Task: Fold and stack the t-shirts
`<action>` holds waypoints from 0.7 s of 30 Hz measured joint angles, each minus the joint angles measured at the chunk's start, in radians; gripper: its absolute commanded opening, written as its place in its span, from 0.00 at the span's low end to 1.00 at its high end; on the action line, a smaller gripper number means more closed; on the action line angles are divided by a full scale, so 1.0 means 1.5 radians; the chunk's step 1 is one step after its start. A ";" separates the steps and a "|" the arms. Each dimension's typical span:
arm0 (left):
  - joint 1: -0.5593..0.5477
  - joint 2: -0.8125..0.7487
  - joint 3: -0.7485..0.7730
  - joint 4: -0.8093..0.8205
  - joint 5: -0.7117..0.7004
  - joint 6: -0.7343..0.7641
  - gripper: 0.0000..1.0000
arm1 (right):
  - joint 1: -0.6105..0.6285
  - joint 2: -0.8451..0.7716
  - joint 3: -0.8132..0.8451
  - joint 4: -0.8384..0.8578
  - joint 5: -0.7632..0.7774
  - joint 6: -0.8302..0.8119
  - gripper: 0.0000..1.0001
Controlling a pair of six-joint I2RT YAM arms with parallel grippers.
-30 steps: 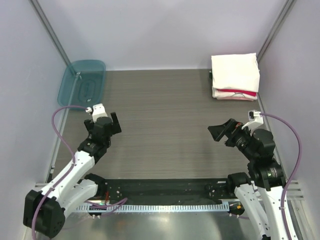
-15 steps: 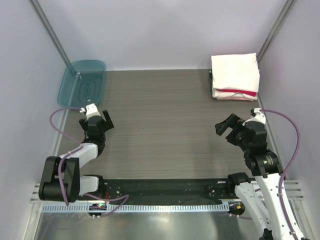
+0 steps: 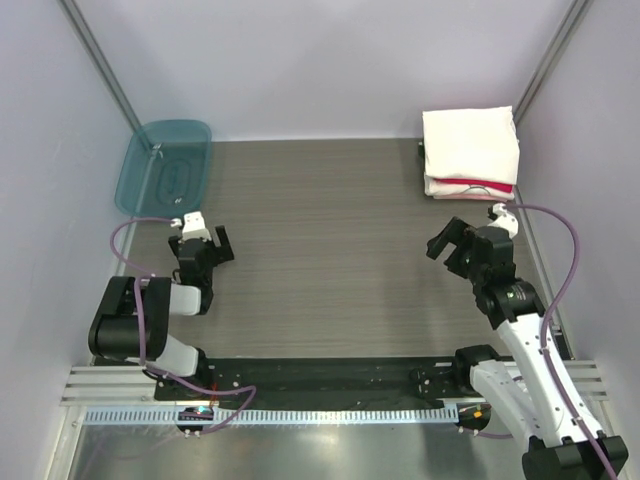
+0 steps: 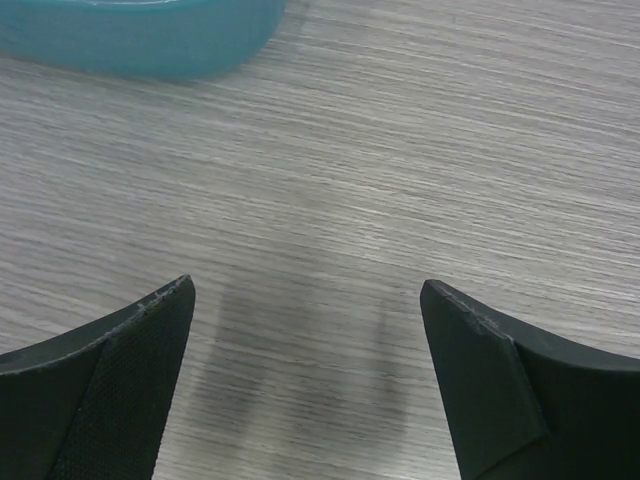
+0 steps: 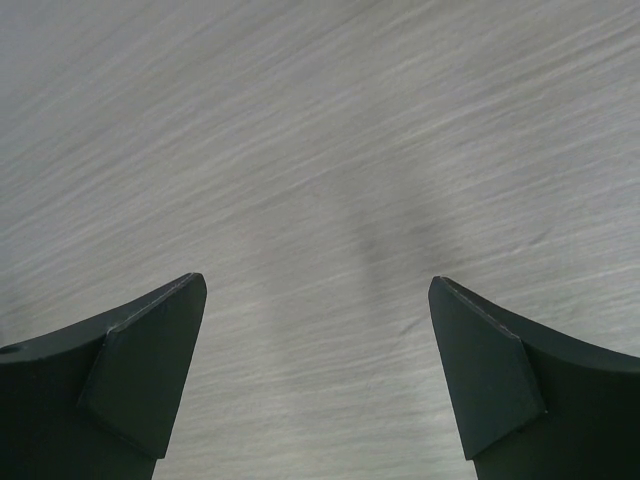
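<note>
Your left gripper hangs low over the table, just in front of the tub. Its wrist view shows the jaws spread wide with only bare wood grain between them. Your right gripper is in the same state, fully open, empty and pointed at bare table. Neither one has cloth in it.

The tees sit in the far right corner as one folded pile, well apart from the left gripper and near the right one. A white tee lies on top, and the edge of a red tee peeks out along the pile's near side. I see no loose shirt on the table in any view, so I take the folding and stacking as done, or very nearly so. What is left is parking the arms cleanly.

To do that well:

- Watch your right arm most, since it is the one closest to the pile. Draw it back toward its base rather than sweeping sideways, so no finger catches the near edge and drags a layer out.
- Leave both jaws open while you retreat. A closing jaw near cloth can pinch a fold.
- Lift the left wrist a little before you move it, as the wrist views suggest it sits close to the wood.
- On the left, steer away from the tub rim.
- Before you finish, check the pile from above. If the red edge bothers you, square it with one gentle push.
</note>
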 measured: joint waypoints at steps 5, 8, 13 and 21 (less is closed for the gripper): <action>0.000 0.004 -0.005 0.043 0.014 0.010 1.00 | 0.000 -0.054 -0.080 0.080 0.044 -0.006 1.00; -0.002 0.004 -0.005 0.058 0.014 0.012 0.99 | 0.000 -0.081 -0.139 0.135 0.088 -0.002 1.00; -0.007 0.004 -0.005 0.068 0.013 0.015 1.00 | 0.000 -0.073 -0.203 0.207 0.174 -0.030 1.00; -0.008 0.004 -0.005 0.068 0.011 0.015 1.00 | 0.000 0.036 -0.278 0.390 0.302 -0.111 1.00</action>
